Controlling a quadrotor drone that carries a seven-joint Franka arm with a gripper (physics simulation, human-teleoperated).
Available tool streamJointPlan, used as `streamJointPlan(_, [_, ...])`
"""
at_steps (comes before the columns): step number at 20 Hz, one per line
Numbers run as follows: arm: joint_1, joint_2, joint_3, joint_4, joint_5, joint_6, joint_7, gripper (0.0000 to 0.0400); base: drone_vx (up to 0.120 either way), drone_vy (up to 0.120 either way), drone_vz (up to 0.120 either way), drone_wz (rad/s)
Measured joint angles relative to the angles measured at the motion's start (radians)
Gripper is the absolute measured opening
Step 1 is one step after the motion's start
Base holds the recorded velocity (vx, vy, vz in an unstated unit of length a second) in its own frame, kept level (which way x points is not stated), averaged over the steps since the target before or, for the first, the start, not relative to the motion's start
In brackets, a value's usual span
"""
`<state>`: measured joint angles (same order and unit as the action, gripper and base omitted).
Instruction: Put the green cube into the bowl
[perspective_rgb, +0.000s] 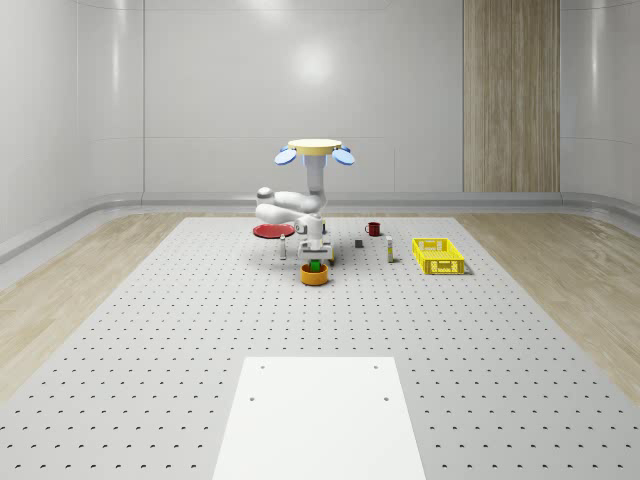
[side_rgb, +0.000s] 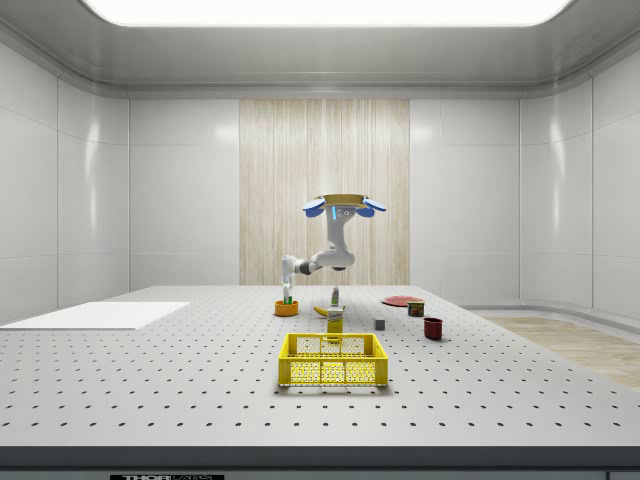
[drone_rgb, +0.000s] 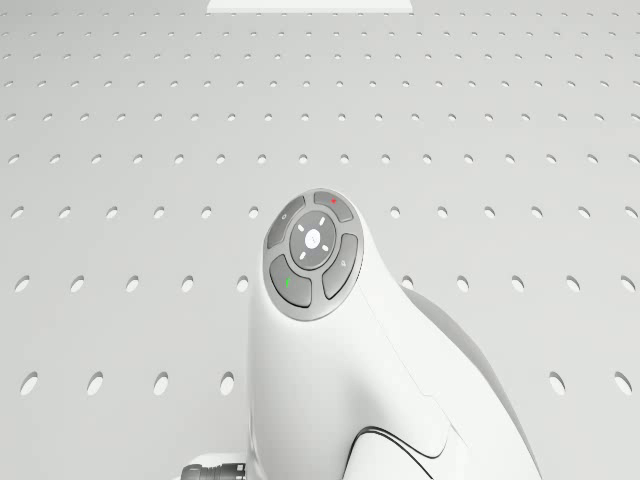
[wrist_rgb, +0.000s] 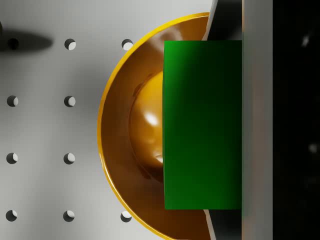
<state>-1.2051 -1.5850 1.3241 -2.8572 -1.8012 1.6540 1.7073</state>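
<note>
Red plate (perspective_rgb: 269, 231) at the far left of the row in the whole-scene view, lying flat on the perforated table (perspective_rgb: 150, 330); just right of it, at about 4 o'clock, a small upright bottle (perspective_rgb: 284, 250).

Next along, drone (perspective_rgb: 315, 150) hovering well above the table, a little behind the bowl (perspective_rgb: 315, 276); arm folded down from it, gripper (perspective_rgb: 316, 262) hanging straight over the bowl at its 12 o'clock.

Green cube (wrist_rgb: 202, 125) clamped against a finger (wrist_rgb: 257, 120) in the wrist view, the jaws closed on it, the orange bowl (wrist_rgb: 127, 125) directly beneath and the cube covering much of the bowl's hollow; cube (perspective_rgb: 316, 266) sitting at rim level in the whole-scene view, so contact with the bowl's floor impossible to judge.

Further right: a small dark block (perspective_rgb: 359, 242), a red mug (perspective_rgb: 373, 228) at its 1 o'clock, a slim bottle (perspective_rgb: 389, 250), then a yellow crate (perspective_rgb: 438, 255) at the far right.

Judged progress: pick-up and carry done, cube lined up over the target; left to do, opening the fingers so the cube drops in, then lifting the arm clear without nudging the bowl.

Nearest the camera, a plain white panel (perspective_rgb: 318, 415) lying on the table at 6 o'clock from the bowl.
</note>
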Motion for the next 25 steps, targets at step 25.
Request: streamJointPlan(25, [0.004, 0.024, -0.018, 0.002, -0.024, -0.018, 0.002, 0.0398, 0.000, 0.000, 0.000, 0.000])
